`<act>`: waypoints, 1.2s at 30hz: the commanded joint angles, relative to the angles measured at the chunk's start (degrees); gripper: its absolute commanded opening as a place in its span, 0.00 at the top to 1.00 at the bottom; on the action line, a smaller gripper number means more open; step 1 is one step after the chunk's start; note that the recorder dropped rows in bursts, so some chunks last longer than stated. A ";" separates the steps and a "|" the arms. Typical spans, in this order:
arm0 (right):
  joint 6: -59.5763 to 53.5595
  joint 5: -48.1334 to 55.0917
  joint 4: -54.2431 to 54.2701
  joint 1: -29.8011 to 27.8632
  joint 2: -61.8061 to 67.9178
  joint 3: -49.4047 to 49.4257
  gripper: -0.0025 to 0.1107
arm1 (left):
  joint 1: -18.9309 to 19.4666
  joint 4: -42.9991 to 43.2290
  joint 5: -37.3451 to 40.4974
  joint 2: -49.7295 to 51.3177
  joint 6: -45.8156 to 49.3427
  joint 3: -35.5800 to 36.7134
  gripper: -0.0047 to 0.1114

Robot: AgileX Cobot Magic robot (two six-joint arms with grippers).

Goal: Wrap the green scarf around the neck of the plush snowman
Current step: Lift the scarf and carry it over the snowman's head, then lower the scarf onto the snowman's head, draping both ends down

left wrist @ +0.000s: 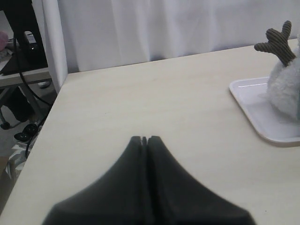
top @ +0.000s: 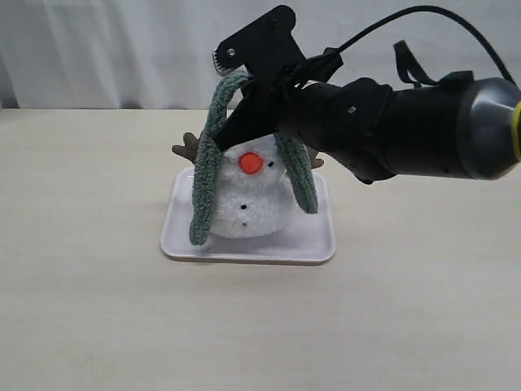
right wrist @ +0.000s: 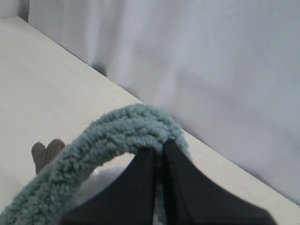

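Right claw (right wrist: 160, 144) tight on green scarf (right wrist: 117, 135)

The space above the plush snowman (top: 236, 195) is taken up by the right gripper (right wrist: 159, 146), closed on the top of the green scarf (top: 205, 175). It is also filled by the right arm (top: 423, 130), stretched across from the right. Both flanks of the snowman are screened by the hanging scarf strands, and a brown twig arm (top: 187, 149) juts out at the left. The back is closed off by the white curtain (top: 98, 49). Open table (top: 98, 309) is left in front of the white tray (top: 244, 248) and to its left; the left gripper (left wrist: 144, 139), jaws together, is seen only in its own wrist view.
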 commanded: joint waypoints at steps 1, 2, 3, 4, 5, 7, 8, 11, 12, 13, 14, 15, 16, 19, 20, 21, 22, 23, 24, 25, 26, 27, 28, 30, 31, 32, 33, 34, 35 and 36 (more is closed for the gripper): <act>-2.51 0.15 9.58 -0.03 2.92 -4.03 0.94 | -0.29 -0.21 -0.41 -0.15 -0.33 0.18 0.96; -3.82 -0.11 11.61 -0.03 3.08 -4.33 0.94 | -0.29 -0.21 -0.41 -0.15 -0.33 0.18 0.96; -7.39 -0.30 14.82 -0.03 3.19 -4.57 0.94 | -0.29 -0.21 -0.41 -0.15 -0.33 0.18 0.96; -9.48 -0.34 16.67 -0.03 3.19 -4.57 0.94 | -0.29 -0.21 -0.41 -0.15 -0.33 0.18 0.96; -13.18 -0.61 20.10 -0.03 3.19 -4.57 0.92 | -0.29 -0.21 -0.41 -0.15 -0.33 0.18 0.96; -18.40 -1.81 26.92 -0.03 3.19 -4.57 0.82 | -0.29 -0.21 -0.41 -0.15 -0.33 0.18 0.96; -19.69 -2.18 28.48 -0.03 3.19 -4.57 0.79 | -0.29 -0.21 -0.41 -0.15 -0.33 0.18 0.96; -23.29 -2.16 33.45 -0.03 3.19 -4.57 0.70 | -0.29 -0.21 -0.41 -0.15 -0.33 0.18 0.96; -23.67 -2.16 35.01 -0.03 3.19 -4.57 0.68 | -0.29 -0.21 -0.41 -0.15 -0.33 0.18 0.96; -23.93 -2.16 36.59 -0.03 3.19 -4.57 0.65 | -0.29 -0.21 -0.41 -0.15 -0.33 0.18 0.96; -23.93 -2.16 37.83 -0.03 3.19 -4.57 0.62 | -0.29 -0.21 -0.41 -0.15 -0.33 0.18 0.96; -24.23 -2.05 39.19 -0.03 3.19 -4.57 0.60 | -0.29 -0.21 -0.41 -0.15 -0.33 0.18 0.96; -25.33 -1.96 40.81 -0.03 3.19 -4.57 0.58 | -0.29 -0.21 -0.41 -0.15 -0.33 0.18 0.96; -28.59 -1.92 45.46 -0.03 2.95 -4.61 0.57 | -0.29 -0.21 -0.41 -0.15 -0.33 0.18 0.96; -29.80 -2.33 46.71 -0.03 2.81 -4.61 0.57 | -0.29 -0.21 -0.41 -0.15 -0.33 0.18 0.96; -30.76 -2.44 47.74 -0.03 2.59 -4.61 0.57 | -0.29 -0.21 -0.41 -0.15 -0.33 0.18 0.96; -31.97 -2.44 47.74 -0.17 2.30 -4.61 0.57 | -0.29 -0.21 -0.41 -0.15 -0.33 0.18 0.96; -32.40 -2.44 47.74 -0.17 1.90 -4.61 0.57 | -0.29 -0.21 -0.41 -0.15 -0.33 0.18 0.96; -32.40 -2.56 47.74 -0.17 1.47 -4.61 0.57 | -0.29 -0.21 -0.41 -0.15 -0.33 0.18 0.96; -32.40 -2.56 47.74 -0.17 0.98 -4.61 0.57 | -0.29 -0.21 -0.41 -0.15 -0.33 0.18 0.96; -32.40 -2.40 47.74 -0.17 0.43 -4.61 0.57 | -0.29 -0.21 -0.41 -0.15 -0.33 0.18 0.96; -32.40 -2.16 47.74 -0.17 0.00 -4.61 0.57 | -0.29 -0.21 -0.41 -0.15 -0.33 0.18 0.96; -32.40 -1.98 47.74 -0.17 -0.48 -4.61 0.57 | -0.29 -0.21 -0.41 -0.15 -0.33 0.18 0.96; -32.30 -1.89 47.74 -0.17 -1.28 -4.61 0.57 | -0.29 -0.21 -0.41 -0.15 -0.33 0.18 0.96; -32.30 -1.89 47.74 -0.17 -1.62 -4.61 0.57 | -0.29 -0.21 -0.41 -0.15 -0.33 0.18 0.96; -32.30 -1.89 47.74 -0.17 -2.05 -4.61 0.57 | -0.29 -0.21 -0.41 -0.15 -0.33 0.18 0.96; -32.03 -1.89 47.74 -0.17 -2.40 -4.61 0.57 | -0.29 -0.21 -0.41 -0.15 -0.33 0.18 0.96; -30.64 -1.64 47.74 -0.17 -2.86 -4.61 0.57 | -0.29 -0.21 -0.41 -0.15 -0.33 0.18 0.96; -28.67 -0.77 47.74 -0.06 -3.27 -4.47 0.57 | -0.29 -0.21 -0.41 -0.15 -0.33 0.18 0.96; -26.96 0.62 47.74 0.06 -3.94 -4.36 0.57 | -0.29 -0.21 -0.30 -0.15 -0.33 0.18 0.96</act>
